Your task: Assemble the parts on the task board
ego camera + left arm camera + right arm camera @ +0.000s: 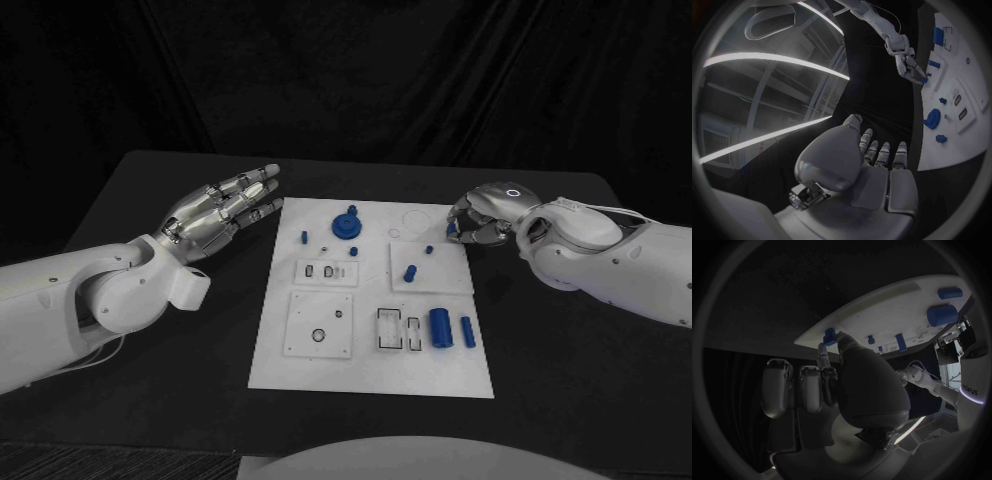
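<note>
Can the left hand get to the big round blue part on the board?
Probably yes. The left hand is open beside the board, and nothing lies between it and the round part.

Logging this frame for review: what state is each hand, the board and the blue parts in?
left hand: open, fingers spread, beside the board's left edge, holding nothing.
right hand: pinching a small blue part at the board's far right edge.
task board: flat on the black table.
blue round part: on the board's far side.
two blue cylinders: lying near the board's right edge.
</note>
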